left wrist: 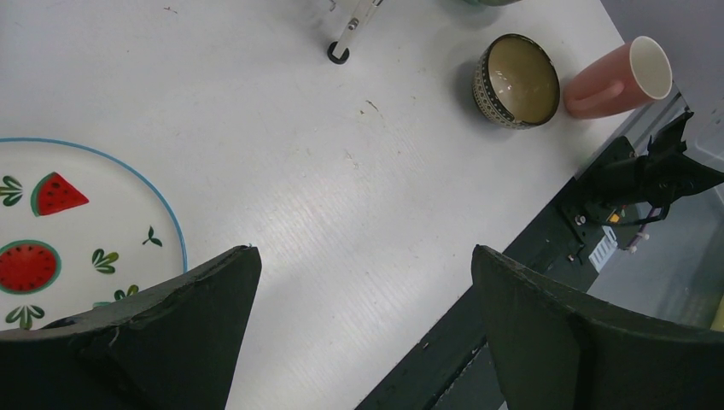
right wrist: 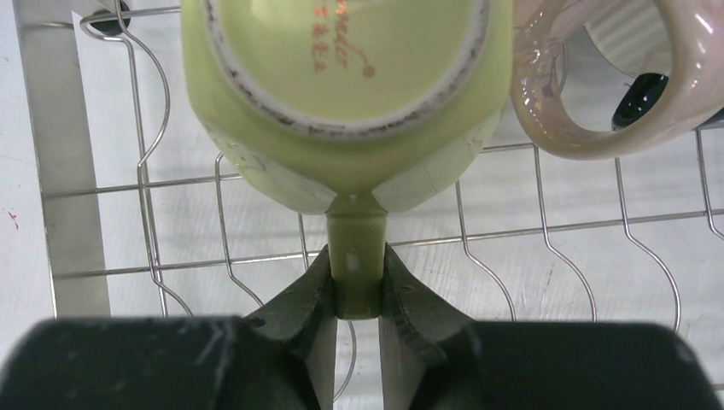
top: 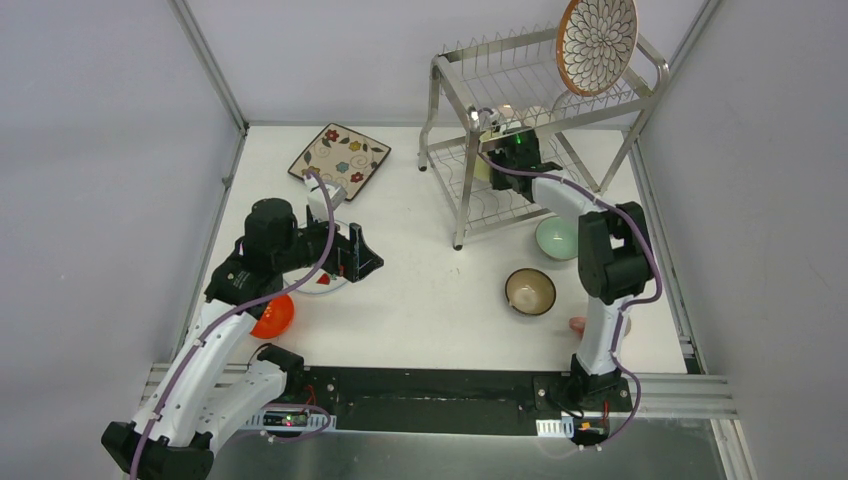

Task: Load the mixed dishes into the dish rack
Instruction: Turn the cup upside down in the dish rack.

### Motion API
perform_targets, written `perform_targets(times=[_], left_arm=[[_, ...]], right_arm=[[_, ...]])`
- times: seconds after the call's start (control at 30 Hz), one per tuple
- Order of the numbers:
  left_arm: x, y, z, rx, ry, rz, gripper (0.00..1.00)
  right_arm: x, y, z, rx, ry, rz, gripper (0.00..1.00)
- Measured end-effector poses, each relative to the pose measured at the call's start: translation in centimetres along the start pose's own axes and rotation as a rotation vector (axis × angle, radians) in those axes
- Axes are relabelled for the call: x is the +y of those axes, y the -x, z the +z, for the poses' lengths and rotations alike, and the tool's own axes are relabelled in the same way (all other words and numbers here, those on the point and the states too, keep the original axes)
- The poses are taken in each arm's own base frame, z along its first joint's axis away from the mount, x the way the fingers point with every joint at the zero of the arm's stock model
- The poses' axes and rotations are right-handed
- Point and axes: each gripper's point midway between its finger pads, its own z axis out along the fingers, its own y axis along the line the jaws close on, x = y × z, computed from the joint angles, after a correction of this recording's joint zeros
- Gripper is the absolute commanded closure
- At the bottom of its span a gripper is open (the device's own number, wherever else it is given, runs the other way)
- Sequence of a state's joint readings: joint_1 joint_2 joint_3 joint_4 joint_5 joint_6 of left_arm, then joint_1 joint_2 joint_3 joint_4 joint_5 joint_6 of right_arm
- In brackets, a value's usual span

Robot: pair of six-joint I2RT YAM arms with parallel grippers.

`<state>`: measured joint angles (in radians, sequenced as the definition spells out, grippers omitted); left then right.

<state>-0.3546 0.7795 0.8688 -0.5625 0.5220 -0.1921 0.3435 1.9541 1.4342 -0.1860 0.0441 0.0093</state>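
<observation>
The right gripper point(right wrist: 357, 290) pinches the handle of the green cup point(right wrist: 341, 85) in the rack point(right wrist: 77, 171), while the left gripper point(left wrist: 363, 290) hangs spread beside the plate point(left wrist: 85, 222).

Bright, even light; faint soft shadows; glossy sheen on the pale cup point(right wrist: 546, 102).

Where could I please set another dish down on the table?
The widest bare patch is mid-table, between the watermelon plate and the brown bowl. A narrower strip runs between the square plate and the dish rack. The right side is crowded: mint bowl, brown bowl and pink cup sit close by the right arm.
</observation>
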Motion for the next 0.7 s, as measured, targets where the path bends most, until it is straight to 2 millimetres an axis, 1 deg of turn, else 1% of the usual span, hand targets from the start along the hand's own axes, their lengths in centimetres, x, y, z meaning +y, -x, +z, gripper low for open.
perform_targets(times=[0.43,0.57,0.7], left_arm=[[0.2,-0.2,0.3,0.014,0.004,-0.007,0.01],[0.4,-0.2,0.4,0.014,0.010,-0.008,0.01],[0.5,-0.2,0.4,0.012,0.018,-0.008,0.01]], right_arm=[[1.1,1.6,1.8,-0.016,0.045,-0.003,0.86],[1.0,2.2,2.3,-0.024,0.034,-0.004,0.86],[0.9,3.1,3.3,-0.047,0.027,-0.004,0.85]])
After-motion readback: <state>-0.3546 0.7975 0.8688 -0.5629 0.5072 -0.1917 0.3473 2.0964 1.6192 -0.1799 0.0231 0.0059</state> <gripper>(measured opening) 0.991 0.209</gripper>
